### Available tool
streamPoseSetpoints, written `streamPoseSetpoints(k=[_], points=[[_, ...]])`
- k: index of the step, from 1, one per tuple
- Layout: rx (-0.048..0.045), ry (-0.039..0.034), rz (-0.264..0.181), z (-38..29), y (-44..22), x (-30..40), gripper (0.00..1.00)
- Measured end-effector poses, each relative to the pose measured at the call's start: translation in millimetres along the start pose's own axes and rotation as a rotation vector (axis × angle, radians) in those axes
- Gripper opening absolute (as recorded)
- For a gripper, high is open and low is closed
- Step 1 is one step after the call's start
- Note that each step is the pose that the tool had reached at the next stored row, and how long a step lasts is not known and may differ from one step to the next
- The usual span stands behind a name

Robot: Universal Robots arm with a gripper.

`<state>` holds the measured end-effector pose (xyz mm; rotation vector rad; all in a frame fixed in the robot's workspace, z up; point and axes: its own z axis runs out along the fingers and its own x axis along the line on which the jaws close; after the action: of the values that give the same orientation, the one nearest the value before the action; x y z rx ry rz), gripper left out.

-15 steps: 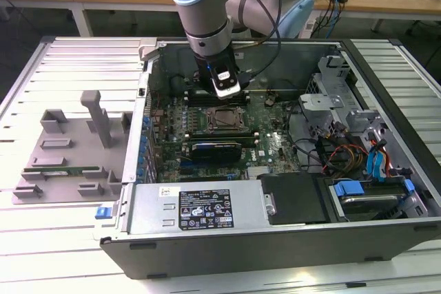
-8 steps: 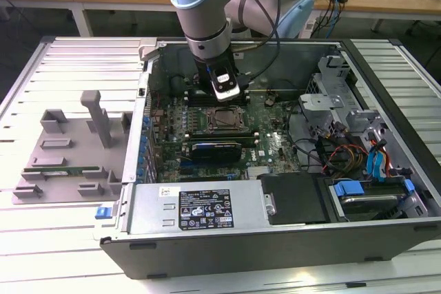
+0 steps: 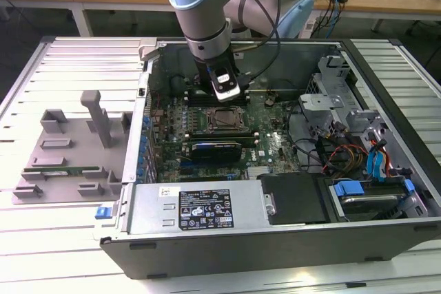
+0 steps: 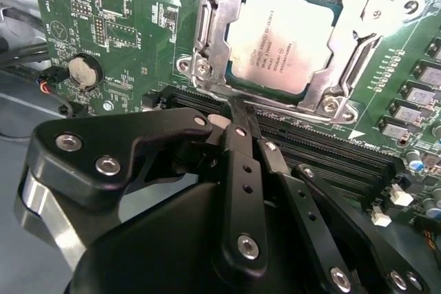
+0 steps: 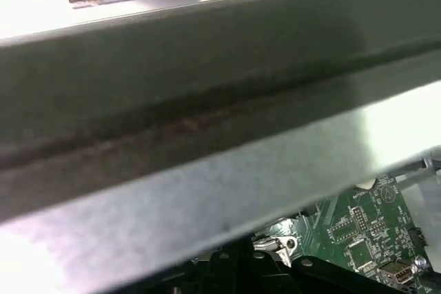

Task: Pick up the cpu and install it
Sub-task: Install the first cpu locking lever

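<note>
Gripper above open computer case; cpu seated in motherboard socket.

Second wrist view, nearest item: black gripper (image 4: 238, 111), fingers drawn together to a narrow point with nothing between them, tip just short of the socket frame (image 4: 207, 39). Beyond the tip: the memory slots (image 4: 331, 149), dark and parallel, between gripper and socket frame. Beyond those: the cpu (image 4: 284, 40), silvery top up, lying flat inside the metal socket frame, apart from the gripper. Beside the socket frame: green motherboard (image 4: 131, 25) with a round coin cell (image 4: 85, 71). Exterior view: the arm (image 3: 201, 15) reaches down into the computer case (image 3: 275, 228), gripper (image 3: 227, 91) just above the socket (image 3: 224, 120); a grey fixture (image 3: 76, 146) lies outside the case on the exterior view's left.
</note>
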<state>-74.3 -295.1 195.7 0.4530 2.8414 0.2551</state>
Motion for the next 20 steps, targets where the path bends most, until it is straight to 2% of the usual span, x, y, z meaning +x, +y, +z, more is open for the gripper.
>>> streamPoseSetpoints(k=[3,6,12,14,15,16,19,20], points=[[-0.0026,-0.0053,-0.001,1.0,0.0,0.2,0.11],[-0.0032,-0.007,-0.001,1.1,-1.7,-0.7,0.11],[-0.0132,-0.0044,0.002,1.2,-3.2,-3.1,0.11],[-0.0211,-0.0035,0.004,1.2,-4.5,-3.8,0.11],[-0.028,-0.0021,0.006,1.1,-5.0,-4.0,0.11],[-0.0404,0.0006,0.01,1.2,-5.3,-4.3,0.11],[-0.0596,0.0063,0.015,1.0,-5.7,-4.4,0.11],[-0.0598,0.0062,0.016,-0.1,-5.6,-4.7,0.11]])
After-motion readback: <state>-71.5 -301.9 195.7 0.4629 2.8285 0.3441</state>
